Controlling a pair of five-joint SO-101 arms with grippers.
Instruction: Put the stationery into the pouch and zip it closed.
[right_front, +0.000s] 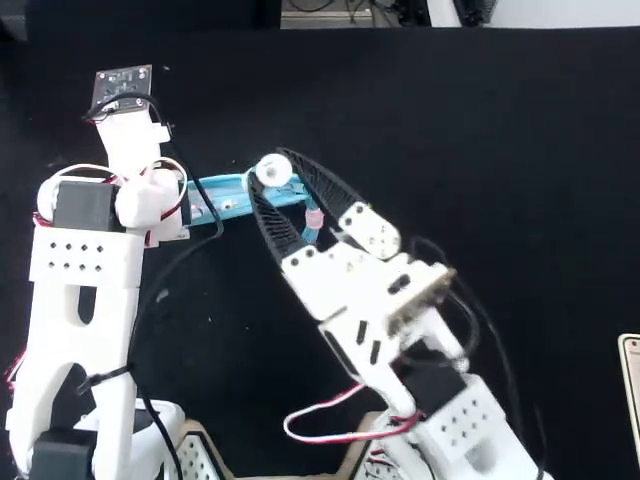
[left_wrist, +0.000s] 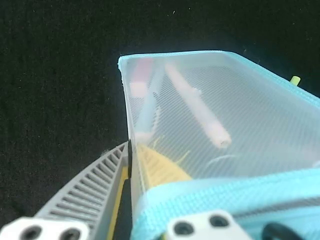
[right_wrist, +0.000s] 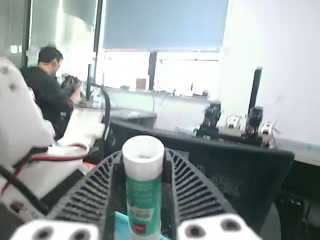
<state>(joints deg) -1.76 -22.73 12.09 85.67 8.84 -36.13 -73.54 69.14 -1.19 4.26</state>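
**Glue stick at the pouch, both arms loaded**

Nearest me, the right gripper (right_front: 268, 166) has its two black ribbed fingers pinched on the glue stick (right_front: 273, 172). The stick stands upright between the fingertips, with its white cap on top and the green label below. In the right wrist view I get a sliver of teal just beside the stick's lower end. I can't tell whether that end is inside the pouch or only against it.

The left gripper (right_front: 198, 208) is clamped on one end of the pouch (right_front: 228, 190). In the left wrist view its grey ribbed finger (left_wrist: 87, 192) lies flat against the pouch wall.

The pouch is clear mesh with teal trim, and it spans between the two grippers over the black table cover (right_front: 500, 130). The zipper band (left_wrist: 225, 192) runs along the edge nearest the left wrist camera. I can't tell if it's open or zipped.

Through the mesh I see a white pen (left_wrist: 197, 107), a blue pen (left_wrist: 147, 107) and a pink-ended item (left_wrist: 141, 70). There's also something yellow (left_wrist: 160, 167) near the clamped end.

Farther out, the right wrist view looks past the fingers to a black mesh chair back (right_wrist: 240, 170), then to windows (right_wrist: 165, 70).
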